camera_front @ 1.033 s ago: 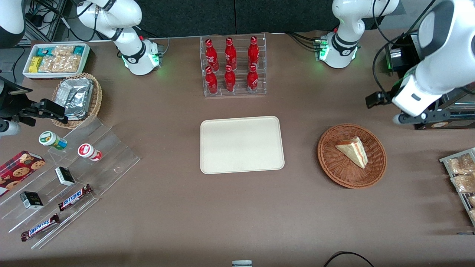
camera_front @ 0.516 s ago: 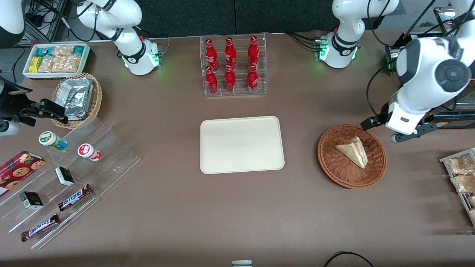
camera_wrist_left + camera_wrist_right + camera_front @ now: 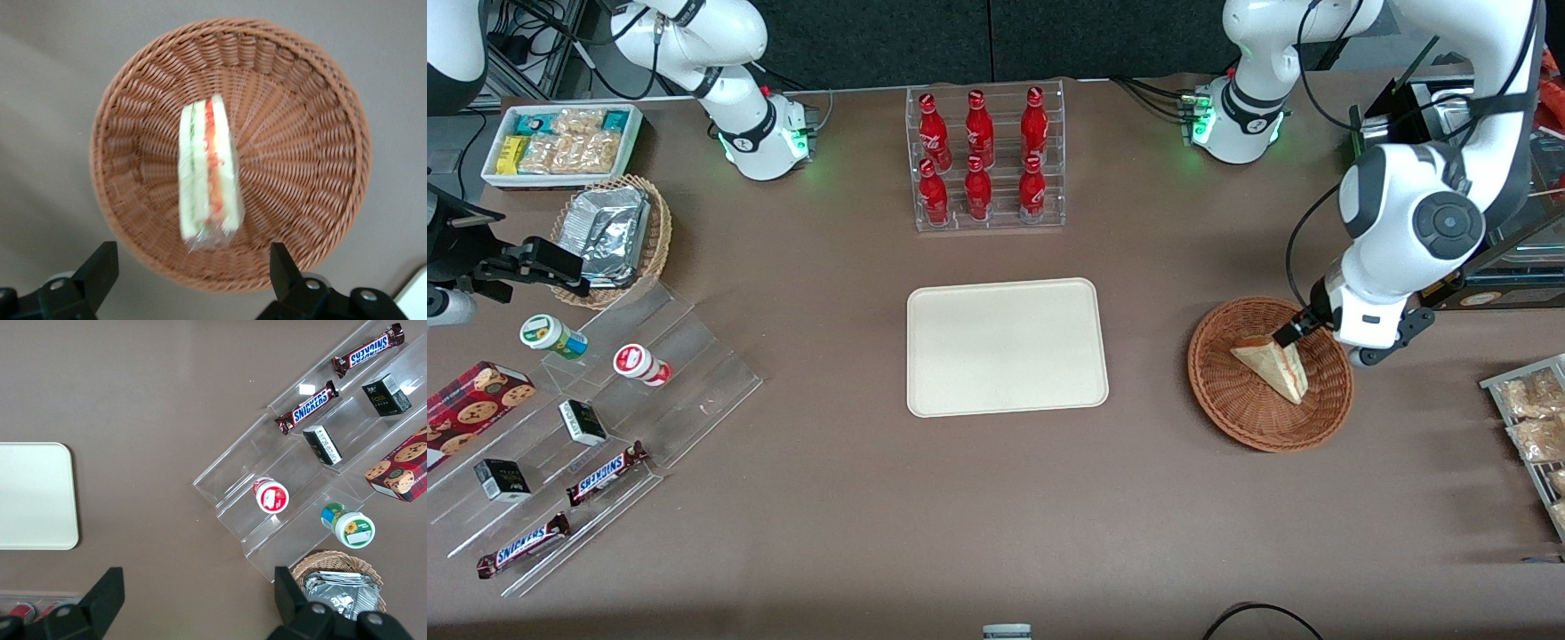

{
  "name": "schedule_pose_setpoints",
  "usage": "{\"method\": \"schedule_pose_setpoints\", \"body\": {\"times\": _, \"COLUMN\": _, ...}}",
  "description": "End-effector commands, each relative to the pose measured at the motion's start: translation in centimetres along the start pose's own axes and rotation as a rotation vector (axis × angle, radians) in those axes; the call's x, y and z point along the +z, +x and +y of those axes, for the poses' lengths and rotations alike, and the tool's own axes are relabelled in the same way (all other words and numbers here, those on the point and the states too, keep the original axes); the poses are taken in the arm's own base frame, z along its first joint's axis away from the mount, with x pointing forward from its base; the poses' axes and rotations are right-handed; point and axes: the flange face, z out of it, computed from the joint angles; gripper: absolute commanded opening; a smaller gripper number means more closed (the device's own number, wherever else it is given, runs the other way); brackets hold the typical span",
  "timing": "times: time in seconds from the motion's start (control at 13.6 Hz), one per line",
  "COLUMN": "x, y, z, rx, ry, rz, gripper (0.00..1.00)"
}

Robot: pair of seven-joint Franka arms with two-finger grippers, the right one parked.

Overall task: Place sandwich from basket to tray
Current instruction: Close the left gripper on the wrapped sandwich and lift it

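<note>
The sandwich (image 3: 1272, 363), a cream wedge with a red and green filling stripe, lies in the reddish-brown wicker basket (image 3: 1249, 427) toward the working arm's end of the table. My left gripper (image 3: 1329, 345) hangs open above the basket's edge, beside the sandwich and apart from it. In the left wrist view the sandwich (image 3: 208, 173) lies wrapped in clear film inside the basket (image 3: 300, 133), with the open gripper (image 3: 190, 273) over the rim and nothing between its fingers (image 3: 100, 267). The cream tray (image 3: 1005, 347) sits bare at the table's middle.
A clear rack of red bottles (image 3: 984, 160) stands farther from the front camera than the tray. Toward the parked arm's end are a tan basket with foil packs (image 3: 614, 236), a white snack bin (image 3: 560, 142) and an acrylic stand (image 3: 649, 418). Snack packets (image 3: 1534, 418) lie near the basket.
My left arm has swung down and toward the basket, from off to its side to above its edge. The sandwich and the tray have not moved.
</note>
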Motion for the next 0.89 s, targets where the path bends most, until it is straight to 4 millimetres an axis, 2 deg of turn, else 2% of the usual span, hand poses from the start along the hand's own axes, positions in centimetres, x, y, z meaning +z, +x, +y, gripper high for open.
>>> {"method": "schedule_pose_setpoints", "body": {"times": 0.0, "x": 2.4, "y": 0.0, "z": 0.4, "rx": -0.058, "ry": -0.012, "rz": 0.018, "gripper": 1.00}}
{"method": "schedule_pose_setpoints", "body": {"times": 0.81, "x": 8.4, "y": 0.5, "z": 0.8, "rx": -0.099, "ry": 0.001, "rz": -0.031, "gripper": 1.00}}
